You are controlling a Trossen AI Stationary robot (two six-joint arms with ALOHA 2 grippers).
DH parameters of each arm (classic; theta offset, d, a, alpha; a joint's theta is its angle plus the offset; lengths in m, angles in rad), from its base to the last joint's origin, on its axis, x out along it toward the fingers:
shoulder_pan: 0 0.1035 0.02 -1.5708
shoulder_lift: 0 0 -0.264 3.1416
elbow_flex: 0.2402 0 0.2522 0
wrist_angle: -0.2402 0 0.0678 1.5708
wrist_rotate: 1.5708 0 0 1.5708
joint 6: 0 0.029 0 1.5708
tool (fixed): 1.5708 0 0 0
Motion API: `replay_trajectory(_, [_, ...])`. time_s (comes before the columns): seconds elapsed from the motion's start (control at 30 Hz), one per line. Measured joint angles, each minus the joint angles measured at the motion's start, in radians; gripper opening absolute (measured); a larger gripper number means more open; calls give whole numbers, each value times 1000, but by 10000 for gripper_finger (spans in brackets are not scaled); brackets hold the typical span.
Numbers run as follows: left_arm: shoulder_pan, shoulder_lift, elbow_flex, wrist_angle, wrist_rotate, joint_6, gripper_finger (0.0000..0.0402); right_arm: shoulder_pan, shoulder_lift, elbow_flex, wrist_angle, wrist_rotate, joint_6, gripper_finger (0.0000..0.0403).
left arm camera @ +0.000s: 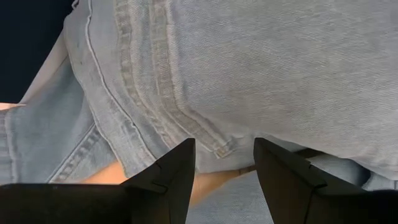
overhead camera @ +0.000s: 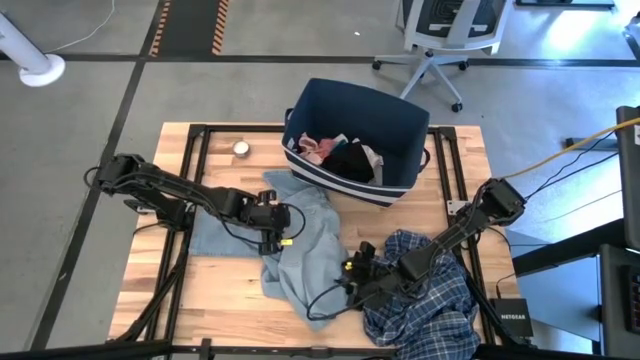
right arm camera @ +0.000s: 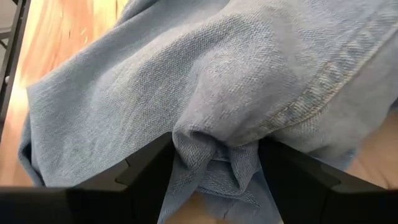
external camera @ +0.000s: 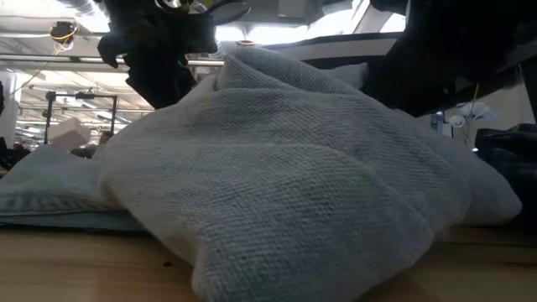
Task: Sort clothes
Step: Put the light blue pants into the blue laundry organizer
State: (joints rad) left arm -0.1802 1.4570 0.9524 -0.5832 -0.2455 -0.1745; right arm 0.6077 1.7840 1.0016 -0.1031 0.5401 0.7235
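Note:
A light blue denim garment (overhead camera: 300, 250) lies crumpled on the wooden table; in the low view it is a heap (external camera: 285, 168). My left gripper (overhead camera: 285, 225) hangs open close over its left part, and a stitched seam (left arm camera: 205, 134) shows just beyond the fingertips (left arm camera: 224, 146). My right gripper (overhead camera: 352, 270) is at the denim's right edge, shut on a bunch of it (right arm camera: 214, 140). The blue-white plaid shirt (overhead camera: 425, 300) lies heaped under the right arm. Pink, white and black pieces (overhead camera: 340, 155) lie in the navy bin (overhead camera: 400, 125). My right gripper pinches a bunched fold of the denim (right arm camera: 211, 158) between its two fingers, several layers thick. The fingers slant down at it from the table's right side. The rest of the denim (right arm camera: 155, 81) lies slack on the table.
The navy bin with white stripes stands at the table's far middle. A small round silver thing (overhead camera: 241, 148) sits at the far left. Bare wood (overhead camera: 210, 290) shows at the near left. An office chair (overhead camera: 440, 40) stands beyond the table.

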Motion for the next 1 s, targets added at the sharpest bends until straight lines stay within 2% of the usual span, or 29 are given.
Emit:
replay_trajectory(0.2, [0, 0, 0, -1, 0, -5, 158, -14, 0, 0, -1, -79, 2, 253])
replay_trajectory(0.33, [0, 0, 0, -1, 0, -6, 158, -15, 0, 0, -1, -85, 2, 268])
replay_trajectory(0.6, [0, 0, 0, -2, 0, -10, 158, -15, 0, 0, 1, -126, -5, 379])
replay_trajectory(0.67, [0, 0, 0, -2, 0, -12, 158, -15, 0, 0, -3, -134, -20, 394])
replay_trajectory(0.87, [-2, 0, 0, -3, 0, -19, 158, -13, -30, 0, -48, -193, -21, 365])
replay_trajectory(1.0, [-9, 0, 0, -9, 0, -19, 158, 9, -106, 0, -107, -165, 2, 353])
